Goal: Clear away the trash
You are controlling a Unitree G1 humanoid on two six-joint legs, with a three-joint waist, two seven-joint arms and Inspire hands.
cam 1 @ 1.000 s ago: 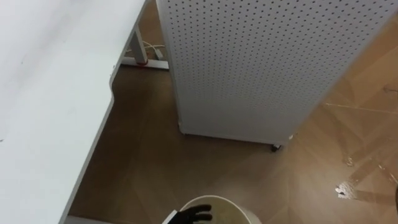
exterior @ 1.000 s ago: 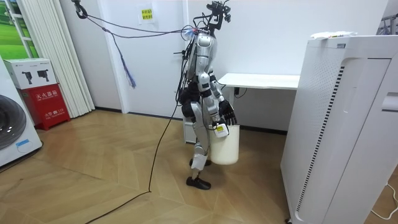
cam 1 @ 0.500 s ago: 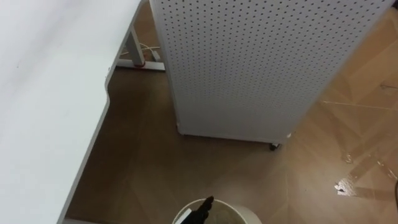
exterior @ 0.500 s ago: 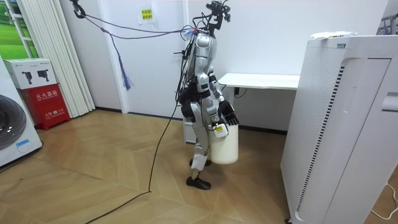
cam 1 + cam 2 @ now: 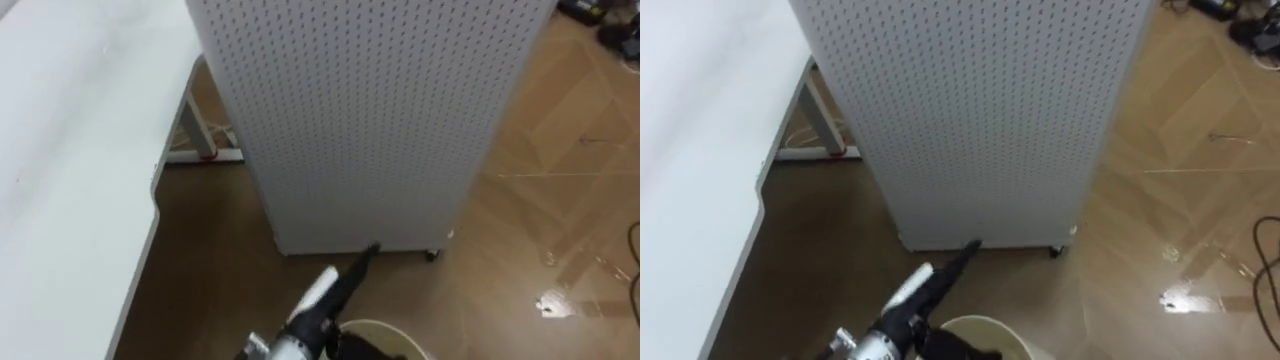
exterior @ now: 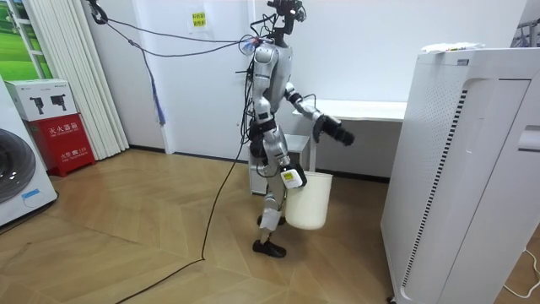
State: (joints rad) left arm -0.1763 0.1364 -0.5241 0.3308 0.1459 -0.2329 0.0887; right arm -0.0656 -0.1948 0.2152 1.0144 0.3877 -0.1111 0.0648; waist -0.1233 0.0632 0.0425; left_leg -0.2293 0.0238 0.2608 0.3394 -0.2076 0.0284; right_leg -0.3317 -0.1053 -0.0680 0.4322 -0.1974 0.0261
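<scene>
While the robot stands on the wooden floor (image 5: 540, 200) between the white table (image 5: 60, 150) on its left and a tall white perforated cabinet (image 5: 370, 110) ahead, its left arm is held out forward. The left robot hand (image 5: 358, 266) is released, its fingers straight and together, pointing at the cabinet's lower edge. In the room view a clear gap separates that hand from the cabinet's face. The right robot hand (image 6: 287, 171) sits at the rim of a white waste bin (image 6: 309, 201); it is clenched there. The bin hangs tilted at the robot's right side, its base clear of the floor, and its rim curves along the bottom edge of the eye views. The table's long edge runs down the left and bends at a rounded corner. A strip of bare floor lies between that edge and the cabinet's near corner. The cabinet rides on a small caster (image 5: 432, 255), its base off the floor. Open floor spreads to the cabinet's right, with dark cables (image 5: 612, 28) at the far edge.
</scene>
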